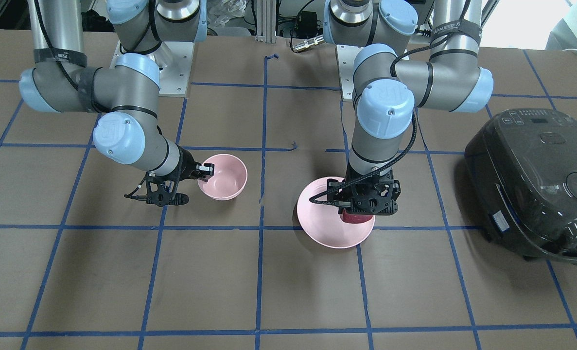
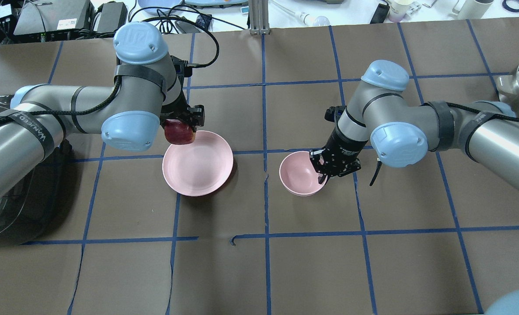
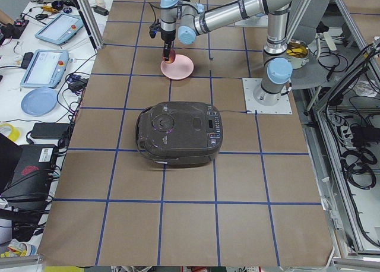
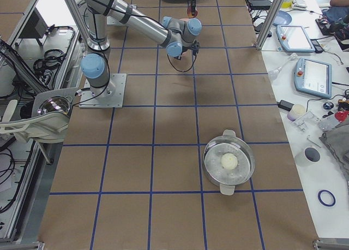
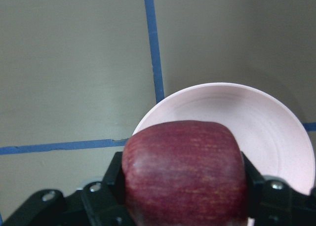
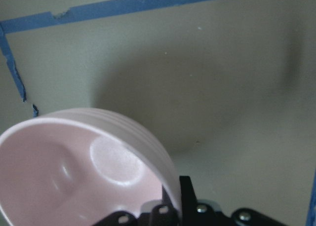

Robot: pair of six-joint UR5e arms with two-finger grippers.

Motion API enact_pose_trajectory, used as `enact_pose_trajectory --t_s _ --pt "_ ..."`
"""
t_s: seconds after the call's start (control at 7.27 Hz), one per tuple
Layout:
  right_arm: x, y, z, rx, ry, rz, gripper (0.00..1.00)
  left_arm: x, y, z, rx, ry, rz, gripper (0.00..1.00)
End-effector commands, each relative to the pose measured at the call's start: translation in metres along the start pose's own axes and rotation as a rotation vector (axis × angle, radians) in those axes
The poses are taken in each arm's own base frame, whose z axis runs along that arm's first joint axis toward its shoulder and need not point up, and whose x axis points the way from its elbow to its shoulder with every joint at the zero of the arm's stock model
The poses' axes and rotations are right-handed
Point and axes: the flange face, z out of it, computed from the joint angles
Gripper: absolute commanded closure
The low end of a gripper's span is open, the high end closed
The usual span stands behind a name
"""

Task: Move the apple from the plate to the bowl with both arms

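Observation:
My left gripper (image 2: 181, 124) is shut on the dark-red apple (image 2: 179, 132) and holds it just above the far-left rim of the pale-pink plate (image 2: 202, 168). In the left wrist view the apple (image 5: 185, 167) sits between the black fingers with the plate (image 5: 276, 132) below and beyond it. In the front view the apple (image 1: 355, 217) shows under the left gripper over the plate (image 1: 317, 214). My right gripper (image 2: 322, 175) is shut on the right rim of the small pink bowl (image 2: 298, 173). The bowl (image 6: 74, 167) looks slightly tilted.
A black rice cooker (image 1: 536, 180) stands on the robot's left end of the table, close to the left arm. A metal pot with a glass lid (image 4: 229, 164) stands at the right end. Blue tape lines grid the brown table top.

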Motion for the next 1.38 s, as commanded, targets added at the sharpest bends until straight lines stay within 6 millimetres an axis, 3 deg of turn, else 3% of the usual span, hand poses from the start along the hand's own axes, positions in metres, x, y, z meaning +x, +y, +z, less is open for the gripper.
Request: enact_pose_trajectory --t_s 0.0,0.14,0.28,0.41,0.55,0.69,0.83,0.96,1.1,1.24 --pt "0.001 -0.001 0.017 0.008 -0.001 -0.005 0.95 0.021 0.005 -0.016 0.022 0.028 -0.007 0.82" --pt "0.001 0.000 0.017 0.008 0.001 -0.002 0.54 0.042 0.012 -0.027 0.033 0.077 -0.013 0.85" --pt "0.000 0.001 0.012 0.020 0.004 0.011 0.01 0.054 0.020 -0.037 0.046 0.076 -0.016 0.85" --pt "0.000 0.001 0.006 0.031 0.017 0.036 0.00 0.068 0.025 -0.034 0.033 0.088 -0.054 0.83" --pt "-0.005 0.001 -0.018 0.079 0.022 0.042 0.00 0.100 0.036 -0.038 0.042 0.100 -0.101 0.85" --pt "0.000 -0.001 -0.049 0.124 0.103 0.038 0.00 0.132 0.051 -0.057 0.072 0.113 -0.065 0.89" --pt "0.006 0.003 -0.078 0.151 0.213 0.038 0.00 0.155 0.063 -0.060 0.069 0.129 -0.106 0.92" --pt "0.005 0.004 -0.108 0.188 0.212 0.045 0.00 0.171 0.065 -0.048 0.064 0.143 -0.181 0.93" --pt "0.009 0.008 -0.147 0.262 0.210 0.057 0.00 0.201 0.079 -0.043 0.061 0.188 -0.188 0.93" --pt "0.024 0.014 -0.174 0.289 0.203 0.095 0.00 0.223 0.090 -0.034 0.046 0.181 -0.206 0.93"
